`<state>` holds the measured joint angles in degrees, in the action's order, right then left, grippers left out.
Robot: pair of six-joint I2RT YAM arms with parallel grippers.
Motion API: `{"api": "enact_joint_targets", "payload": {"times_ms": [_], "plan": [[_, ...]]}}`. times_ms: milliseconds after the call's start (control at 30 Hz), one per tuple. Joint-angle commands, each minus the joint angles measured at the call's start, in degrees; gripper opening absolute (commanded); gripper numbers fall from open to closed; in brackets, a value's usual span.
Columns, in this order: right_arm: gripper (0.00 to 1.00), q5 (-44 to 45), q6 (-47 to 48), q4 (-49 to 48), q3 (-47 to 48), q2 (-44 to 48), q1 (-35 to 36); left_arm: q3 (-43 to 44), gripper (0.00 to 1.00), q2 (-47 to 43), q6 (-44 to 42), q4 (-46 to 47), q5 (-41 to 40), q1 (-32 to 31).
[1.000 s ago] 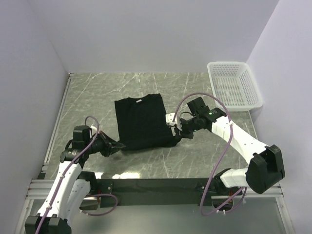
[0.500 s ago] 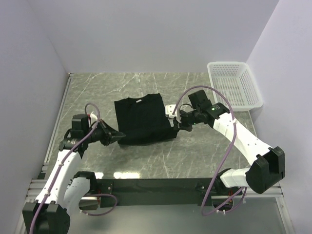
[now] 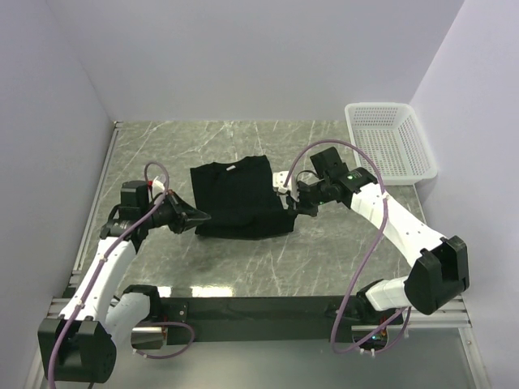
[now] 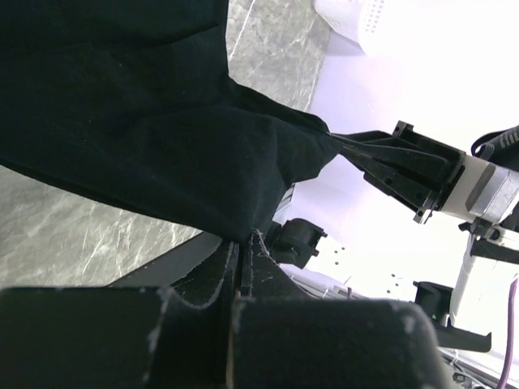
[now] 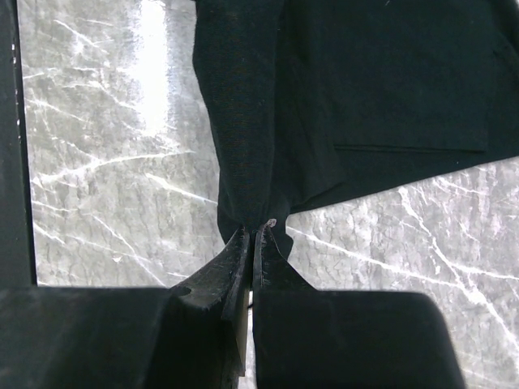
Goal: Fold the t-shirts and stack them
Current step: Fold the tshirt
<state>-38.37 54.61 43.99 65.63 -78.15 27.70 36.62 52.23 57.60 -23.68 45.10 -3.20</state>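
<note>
A black t-shirt, partly folded with its white neck label at the far edge, lies in the middle of the marble table. My left gripper is shut on its near left corner, and the cloth hangs taut from the jaws in the left wrist view. My right gripper is shut on the near right corner, and the pinched black cloth shows in the right wrist view. The near hem is lifted off the table between both grippers. No second t-shirt is in view.
A white plastic basket stands at the back right corner. Lavender walls close the table on the left, back and right. A metal rail runs along the left edge. The black front bar lies between the arm bases.
Both grippers have lifted and moved away from me with the near hem, carrying it over the rest of the t-shirt. The visible cloth has grown shorter front to back.
</note>
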Motion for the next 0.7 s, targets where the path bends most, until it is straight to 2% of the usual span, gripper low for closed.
{"api": "enact_joint_targets", "payload": {"times_ms": [0,367,667], "plan": [[0.00,-0.65,-0.82,-1.01,3.37,0.10,-0.63,-1.19,0.01,-0.99,-1.53,2.94,2.53,0.04],[0.00,0.13,-0.56,-1.27,3.98,-1.12,-0.98,-1.38,0.01,-2.13,-2.50,-0.66,-1.06,0.04],[0.00,2.16,-1.96,-2.68,9.42,-6.65,-1.25,3.10,0.01,4.18,-1.88,3.90,-2.30,0.13]]}}
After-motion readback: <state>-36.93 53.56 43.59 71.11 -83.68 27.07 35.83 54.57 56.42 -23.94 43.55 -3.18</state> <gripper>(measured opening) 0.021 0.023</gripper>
